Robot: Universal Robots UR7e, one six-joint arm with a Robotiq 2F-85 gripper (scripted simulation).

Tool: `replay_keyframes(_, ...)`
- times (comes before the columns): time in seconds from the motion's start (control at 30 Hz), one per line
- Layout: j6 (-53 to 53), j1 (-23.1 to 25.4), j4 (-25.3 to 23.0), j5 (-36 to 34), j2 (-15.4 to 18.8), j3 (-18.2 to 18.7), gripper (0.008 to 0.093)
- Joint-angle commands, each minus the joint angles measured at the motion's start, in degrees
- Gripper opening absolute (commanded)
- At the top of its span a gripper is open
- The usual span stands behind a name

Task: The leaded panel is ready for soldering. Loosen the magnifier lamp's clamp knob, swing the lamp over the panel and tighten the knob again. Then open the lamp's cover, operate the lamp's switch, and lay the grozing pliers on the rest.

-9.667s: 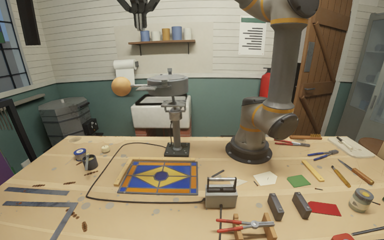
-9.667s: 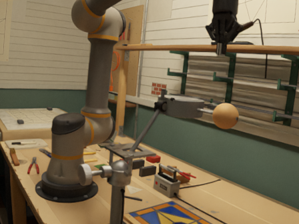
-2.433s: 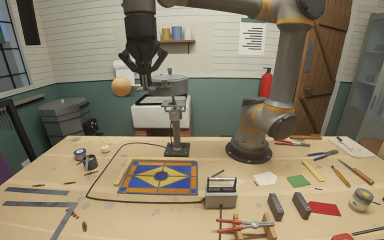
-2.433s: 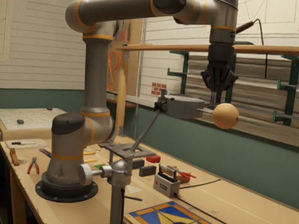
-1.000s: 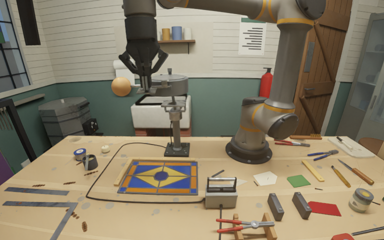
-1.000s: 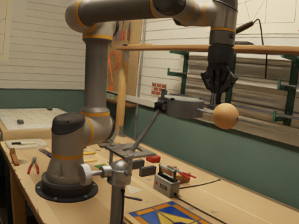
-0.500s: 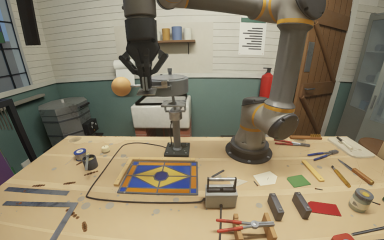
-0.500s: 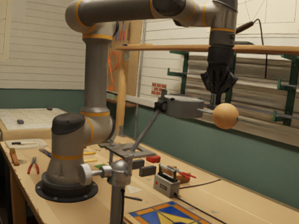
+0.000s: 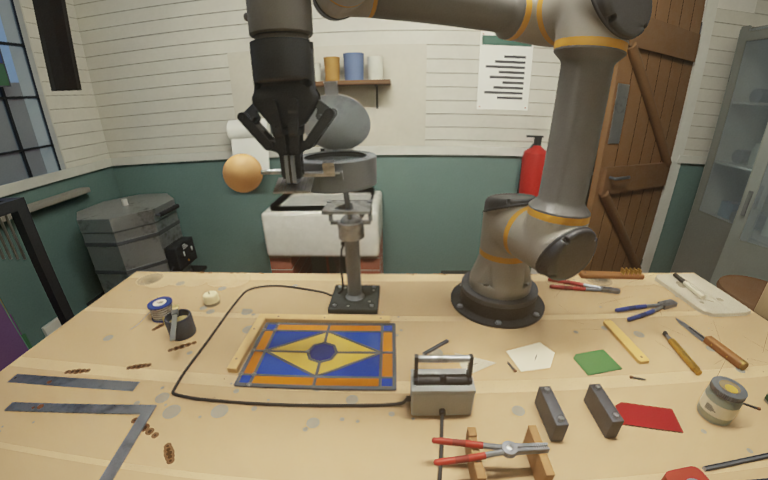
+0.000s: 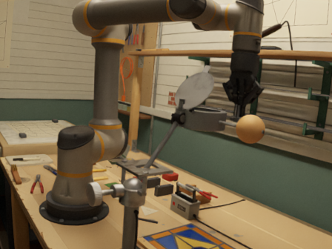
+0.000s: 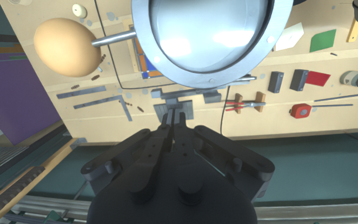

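My gripper [image 9: 290, 170] is closed and holds nothing. It points down beside the magnifier lamp head [image 9: 340, 168], at the lamp's small switch plate [image 11: 173, 107]. The lamp's round cover [image 10: 195, 90] stands open above the lens ring [image 11: 211, 40]. A tan ball handle [image 9: 242, 173] sticks out from the head on a short rod. The head hangs over the leaded panel [image 9: 320, 355]. The clamp knob [image 10: 95, 193] sits on the lamp post. The grozing pliers [image 9: 490, 450], red-handled, lie across the wooden rest [image 9: 507, 455] at the bench's front edge.
A grey box with a handle [image 9: 442, 385] sits right of the panel, its black cable looping round the panel. Two dark blocks [image 9: 577, 410], coloured glass pieces [image 9: 597, 361] and hand tools lie on the right. Metal strips [image 9: 73, 382] lie front left.
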Motion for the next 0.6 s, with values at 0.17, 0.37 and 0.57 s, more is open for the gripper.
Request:
replay_keyframes(0.17, 0.0, 0.0, 0.0, 0.0, 0.1, 0.2, 0.0080)
replay_keyframes(0.37, 0.0, 0.0, -0.2, 0.0, 0.1, 0.3, 0.0080)
replay_keyframes(0.57, 0.0, 0.0, -0.3, 0.0, 0.1, 0.4, 0.0080)
